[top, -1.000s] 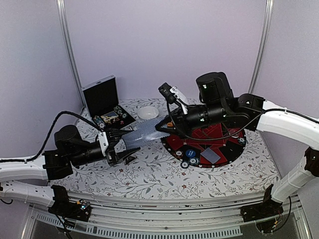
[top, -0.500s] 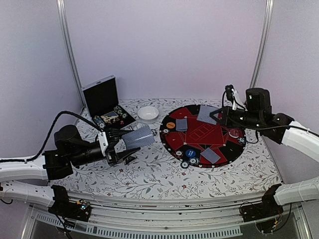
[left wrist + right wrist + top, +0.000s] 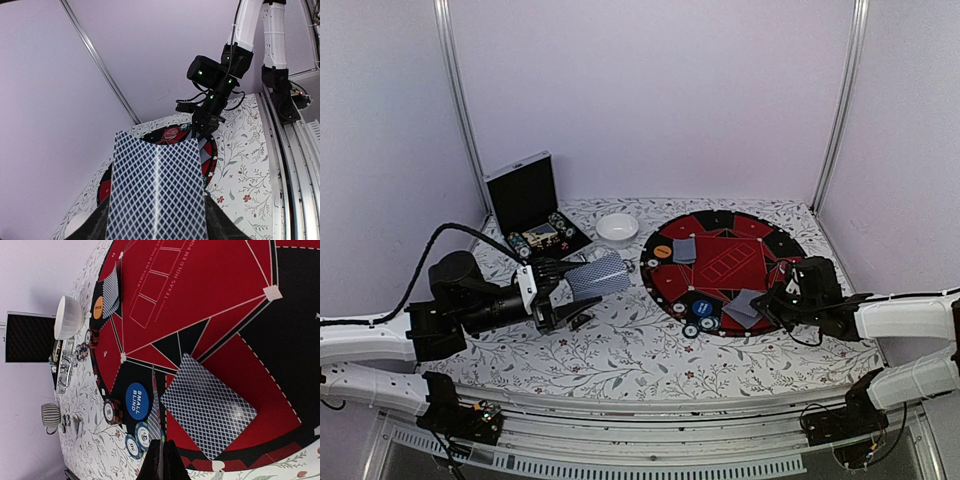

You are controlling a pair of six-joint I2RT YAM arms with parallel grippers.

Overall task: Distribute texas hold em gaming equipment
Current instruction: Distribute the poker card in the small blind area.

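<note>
My left gripper (image 3: 556,289), part open, holds a deck of playing cards (image 3: 597,275) with blue-grey lattice backs, held up off the table left of the round red and black poker mat (image 3: 720,262). The deck fills the lower middle of the left wrist view (image 3: 157,190). My right gripper (image 3: 772,301) is low over the mat's near right part and shut on one card, seen edge-on (image 3: 155,405), beside a card lying flat (image 3: 207,407). A blue disc (image 3: 137,401) and three chips (image 3: 114,411) lie at the near rim. An orange disc (image 3: 663,252) and more cards (image 3: 684,250) lie at the mat's left.
A white bowl (image 3: 617,228) stands behind the mat's left edge. An open black silver-edged case (image 3: 528,203) with chips stands at the back left. The tablecloth has a floral print; purple walls close the back and sides.
My right arm left the deck with a card, swung to the mat's far right, then came down to its near right beside the lying card. The left arm has not moved.
</note>
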